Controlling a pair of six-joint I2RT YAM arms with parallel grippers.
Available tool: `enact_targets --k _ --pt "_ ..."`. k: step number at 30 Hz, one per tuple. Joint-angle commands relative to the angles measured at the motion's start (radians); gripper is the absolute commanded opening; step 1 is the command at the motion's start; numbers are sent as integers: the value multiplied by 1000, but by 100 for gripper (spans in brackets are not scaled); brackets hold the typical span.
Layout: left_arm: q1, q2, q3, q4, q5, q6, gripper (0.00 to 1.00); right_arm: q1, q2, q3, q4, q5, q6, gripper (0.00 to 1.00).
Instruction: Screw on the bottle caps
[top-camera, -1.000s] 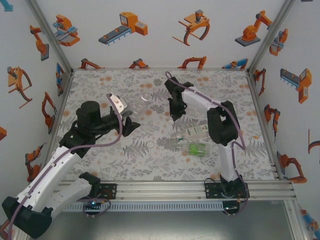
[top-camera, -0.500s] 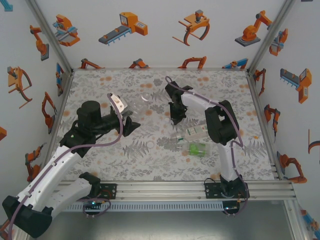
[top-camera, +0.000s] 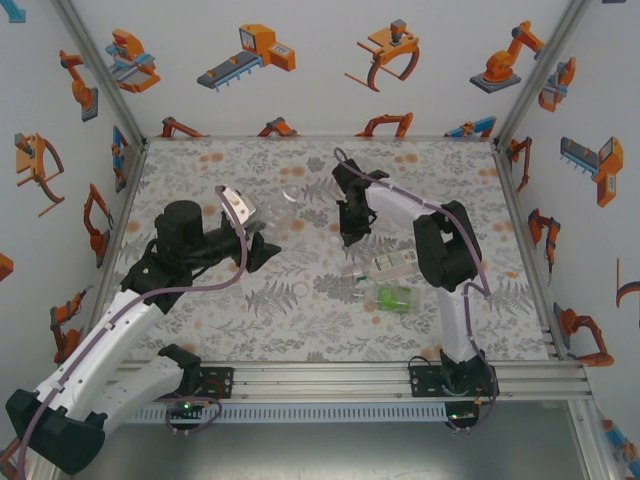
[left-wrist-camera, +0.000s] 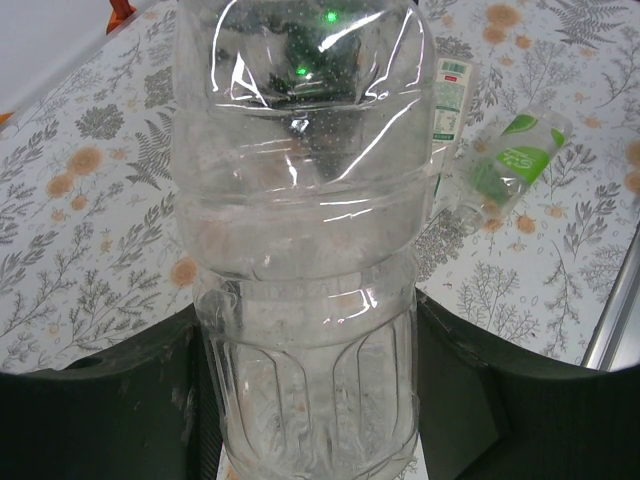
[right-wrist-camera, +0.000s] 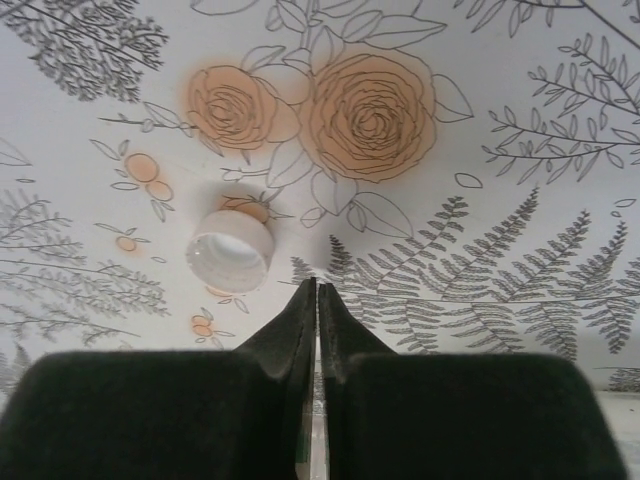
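1. Top external view: the left jaws reach over the middle-left of the tabletop. They are clamped on a clear bottle that sticks out past them toward the far side.
2. On the left wrist camera, that clear bottle sits square between the two black fingers. Both fingers press on its ribbed section, so the jaws are spread to the bottle's width and no wider.
3. Behind it on the same camera, a labelled bottle and a green bottle lie on their sides, close together on the flowered surface.
4. From above, those two lie right of centre. The labelled bottle is the farther one, and the green bottle is nearer the arm bases.
5. From above, the right jaws point down at the tabletop near its centre.
6. The right wrist camera shows them closed to a thin slit, with nothing between them.
7. A white cap rests on the tabletop just beside those closed tips, near them but not touching.
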Motion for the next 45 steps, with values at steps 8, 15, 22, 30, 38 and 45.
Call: enact_targets --k 8,15,22,30,38,45 --pt "3 -13 5 22 12 -11 0 -2 -9 53 1 -18 24 14" --pt "3 -12 3 22 13 -9 0 -2 27 83 -7 -36 22 14" --pt "5 -14 2 21 11 -7 0 -1 47 99 -10 -34 23 14" --pt "5 -13 2 19 11 -7 0 -2 68 93 -12 -22 21 6" --pt "8 -11 2 18 13 -7 0 -2 64 65 0 -22 19 2" --pt "9 -13 4 16 10 -7 0 4 -1 67 -3 -41 25 10"
